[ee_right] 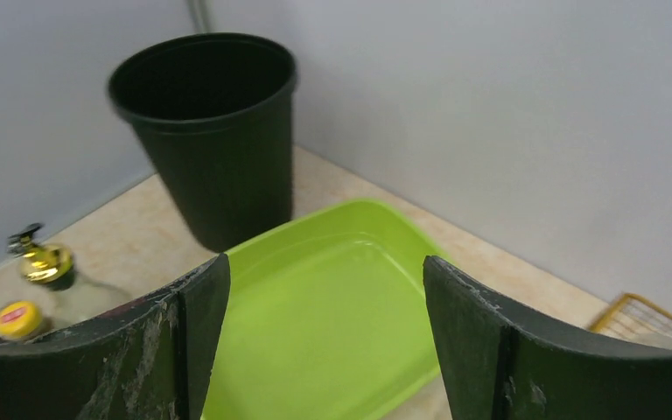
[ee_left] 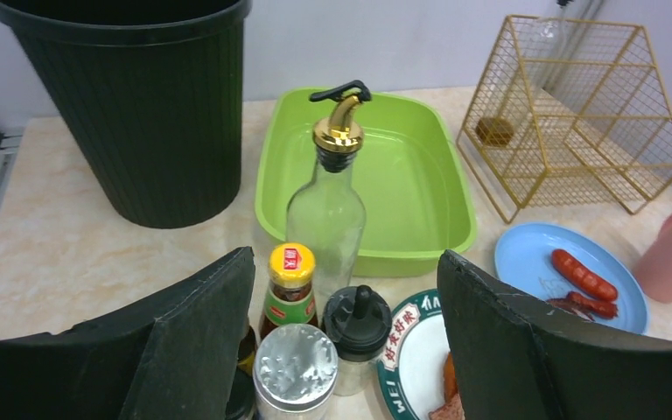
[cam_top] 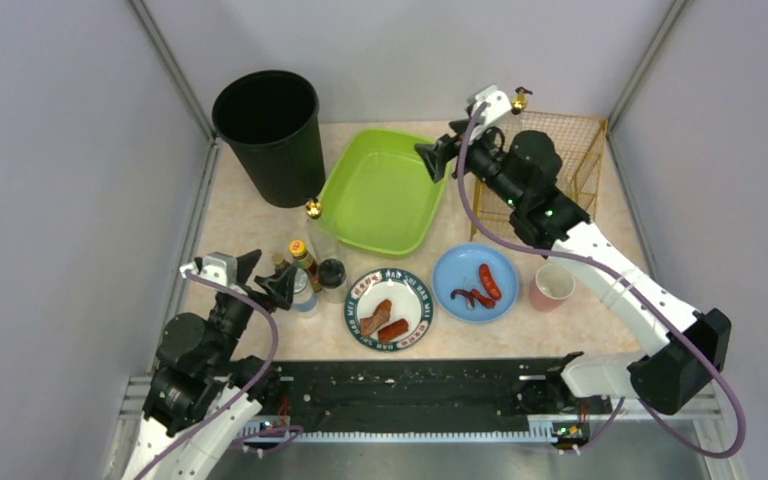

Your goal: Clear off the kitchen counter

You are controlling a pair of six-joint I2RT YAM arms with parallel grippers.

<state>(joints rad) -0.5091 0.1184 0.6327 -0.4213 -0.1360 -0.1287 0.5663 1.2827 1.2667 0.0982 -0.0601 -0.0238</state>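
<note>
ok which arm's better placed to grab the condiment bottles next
Left: the left gripper, open, faces the bottles just ahead; the right gripper hovers over the green tray, farther away.

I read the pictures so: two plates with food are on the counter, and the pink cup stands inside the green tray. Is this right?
Not quite. The pink cup is not inside the green tray; it stands on the kitchen counter beside the blue plate, as the top external view shows. The rest of your statement holds.
</note>
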